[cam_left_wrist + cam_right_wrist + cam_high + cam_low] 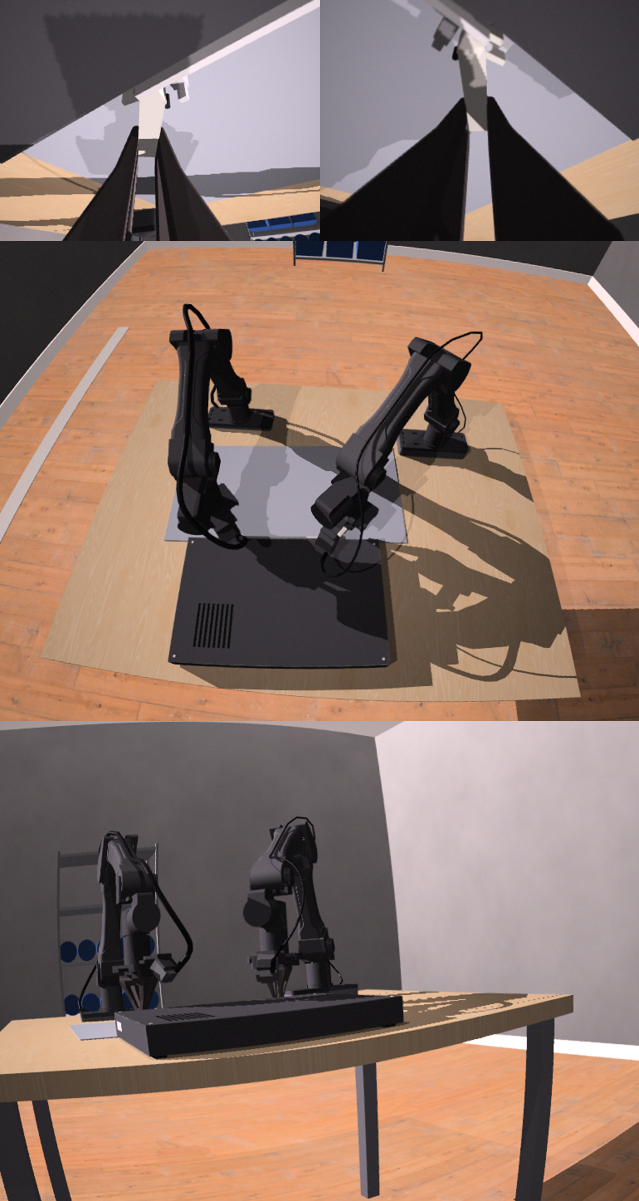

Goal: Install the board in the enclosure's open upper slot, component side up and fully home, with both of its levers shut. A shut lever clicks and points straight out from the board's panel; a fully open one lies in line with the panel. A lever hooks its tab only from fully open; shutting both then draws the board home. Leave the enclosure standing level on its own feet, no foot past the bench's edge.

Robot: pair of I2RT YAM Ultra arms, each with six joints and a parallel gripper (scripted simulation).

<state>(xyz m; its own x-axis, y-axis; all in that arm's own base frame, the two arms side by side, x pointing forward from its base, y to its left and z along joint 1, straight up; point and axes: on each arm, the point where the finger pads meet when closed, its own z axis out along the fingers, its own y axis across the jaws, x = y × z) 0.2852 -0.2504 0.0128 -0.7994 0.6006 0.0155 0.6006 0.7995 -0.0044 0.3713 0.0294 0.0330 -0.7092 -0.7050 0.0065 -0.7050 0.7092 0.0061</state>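
Board [247,39] [464,18], seen only as a pale panel edge along the arm-facing side of the black enclosure [289,612] [268,1026] [38,63] [579,50]; its remainder is hidden beneath the lid, and the seating depth cannot be told. The enclosure, nearest in the top view, lies flat on the bench [113,571] [51,1051], vent slots [212,625] [184,1016] in its lid. Beyond, a grey mat [304,488] [92,1031] [260,113] [370,96] lies beside it. Left gripper [278,993] [148,130]: fingers nearly closed, clamping a pale lever [151,115] that projects from the panel. Right gripper [138,1005] [476,99]: likewise nearly closed, clamping the second lever [474,84]. Behind the arms, a rack [58,927] holds blue round-ended items [86,950] on its two lower levels.
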